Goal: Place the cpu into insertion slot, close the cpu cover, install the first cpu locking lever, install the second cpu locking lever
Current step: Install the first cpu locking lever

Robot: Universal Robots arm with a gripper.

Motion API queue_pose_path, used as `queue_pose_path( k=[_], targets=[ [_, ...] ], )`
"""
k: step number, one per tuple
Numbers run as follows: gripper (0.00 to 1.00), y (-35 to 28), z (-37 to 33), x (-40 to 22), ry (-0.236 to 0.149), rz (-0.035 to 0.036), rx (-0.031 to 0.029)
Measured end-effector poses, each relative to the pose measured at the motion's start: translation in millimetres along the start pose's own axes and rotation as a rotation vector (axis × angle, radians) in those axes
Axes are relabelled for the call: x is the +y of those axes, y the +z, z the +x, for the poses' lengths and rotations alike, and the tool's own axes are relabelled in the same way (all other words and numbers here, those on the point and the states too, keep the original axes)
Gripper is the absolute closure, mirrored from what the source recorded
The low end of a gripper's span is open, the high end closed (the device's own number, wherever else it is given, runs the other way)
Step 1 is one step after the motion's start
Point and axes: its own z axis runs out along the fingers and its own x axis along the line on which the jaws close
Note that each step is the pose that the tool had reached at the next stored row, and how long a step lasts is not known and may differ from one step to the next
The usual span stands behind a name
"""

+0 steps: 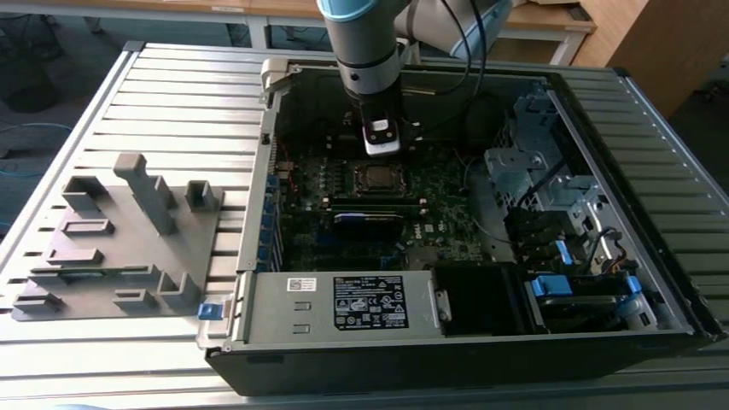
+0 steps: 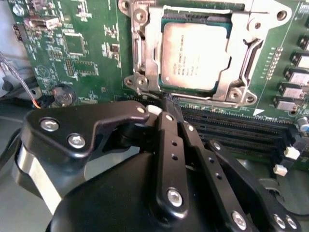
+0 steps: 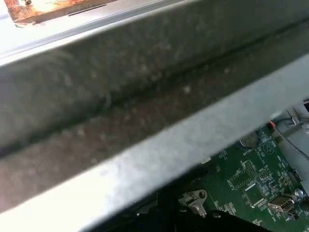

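Exterior view, lower edge of frame: open computer case (image 1: 479, 354) on a slatted metal table (image 1: 183, 94), with a grey labelled power supply box (image 1: 341, 303) along the case's near side. Lower left of frame: grey fixture block (image 1: 114, 248), well apart from the case.

Centre of frame: green motherboard (image 1: 341, 213). Just above centre: insertion slot (image 1: 376, 177), with the gripper (image 1: 381, 141) directly above it in the upper middle, arm descending from the top edge.

Second wrist view, lower half of frame: black gripper (image 2: 169, 104), fingers (image 2: 166, 121) pressed together, pinching nothing, tips at the near edge of the socket. Upper centre: cpu (image 2: 193, 55) seated flat in the insertion slot (image 2: 145, 77), cpu cover (image 2: 241, 63) lying down around it as a silvery frame. Right of centre: long black memory slots (image 2: 241, 125).

First wrist view, across the frame: grey metal case rail (image 3: 145, 96). Lower right: motherboard (image 3: 246, 174).
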Motion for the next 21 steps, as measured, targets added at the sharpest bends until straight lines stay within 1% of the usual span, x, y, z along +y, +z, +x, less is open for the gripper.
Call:
queue_pose_path(
  k=[3, 7, 10, 11, 15, 16, 18, 19, 20, 21],
  targets=[
    [0.89, -1.4, -0.3, 0.6, 0.0, -0.0012, -0.0003],
    [0.89, -10.6, -2.0, 2.5, 0.0, -0.0002, -0.0001],
    [0.89, -18.7, -3.4, 4.3, 0.0, -0.0001, 0.0],
    [0.89, -19.8, -3.7, 4.6, 0.0, -0.0002, 0.0],
    [0.89, -19.8, -3.7, 4.6, 0.0, -0.0004, 0.0],
    [0.89, -19.8, -3.6, 4.6, 0.0, -0.0014, -0.0022],
    [0.89, -19.0, -3.5, 4.4, -0.002, -0.0085, -0.0153],
    [0.89, -18.4, -3.4, 4.3, -0.003, -0.0116, -0.0208],
    [0.89, -17.8, -3.3, 4.1, -0.003, -0.0136, -0.0245],
    [0.89, -17.4, -3.3, 4.0, -0.003, -0.0145, -0.0263]
  ],
)
